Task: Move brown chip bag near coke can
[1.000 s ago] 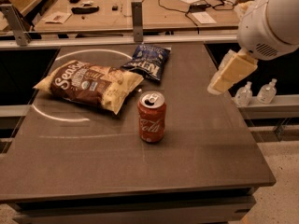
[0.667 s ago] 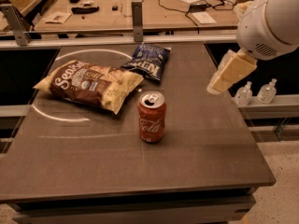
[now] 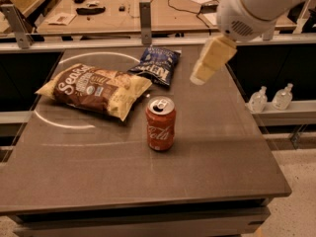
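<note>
The brown chip bag (image 3: 94, 89) lies flat on the left half of the dark table (image 3: 207, 167), its pale-yellow right end close to the coke can. The red coke can (image 3: 160, 123) stands upright near the table's middle, just right of and in front of the bag. My gripper (image 3: 199, 77) hangs in the air above the table's right rear part. It points down and to the left, to the right of and behind the can and well apart from the bag. It holds nothing that I can see.
A smaller dark blue chip bag (image 3: 158, 65) lies behind the can, next to the brown bag's far right end. Two clear bottles (image 3: 271, 98) stand on a ledge off the table's right edge. A rail and a cluttered desk run behind the table.
My gripper has moved left from beside the table's right edge to a spot over the table. The bags and the can have not moved.
</note>
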Controlling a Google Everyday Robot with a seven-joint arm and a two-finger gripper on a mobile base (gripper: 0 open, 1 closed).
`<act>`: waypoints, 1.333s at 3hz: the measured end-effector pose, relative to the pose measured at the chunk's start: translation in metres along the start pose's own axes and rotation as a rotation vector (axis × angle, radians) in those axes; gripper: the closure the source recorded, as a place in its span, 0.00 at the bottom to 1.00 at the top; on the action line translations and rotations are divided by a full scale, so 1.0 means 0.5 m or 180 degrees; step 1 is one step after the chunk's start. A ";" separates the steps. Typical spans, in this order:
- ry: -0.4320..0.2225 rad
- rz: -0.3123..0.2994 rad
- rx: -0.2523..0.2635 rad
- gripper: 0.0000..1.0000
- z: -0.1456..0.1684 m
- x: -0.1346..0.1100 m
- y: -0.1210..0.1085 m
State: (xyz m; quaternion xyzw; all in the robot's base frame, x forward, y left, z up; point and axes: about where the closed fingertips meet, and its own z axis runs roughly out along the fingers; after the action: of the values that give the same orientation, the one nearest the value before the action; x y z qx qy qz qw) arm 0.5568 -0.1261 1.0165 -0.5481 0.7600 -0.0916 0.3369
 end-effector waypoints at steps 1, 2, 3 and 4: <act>-0.0085 0.0046 -0.0292 0.00 0.048 -0.061 0.027; -0.0256 0.0178 -0.0528 0.00 0.106 -0.099 0.053; -0.0368 0.0339 -0.0649 0.00 0.156 -0.129 0.053; -0.0281 0.0442 -0.0741 0.00 0.194 -0.152 0.050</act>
State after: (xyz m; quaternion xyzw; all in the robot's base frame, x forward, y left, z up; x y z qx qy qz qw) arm 0.6101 -0.0261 0.9615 -0.5331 0.7860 0.0449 0.3098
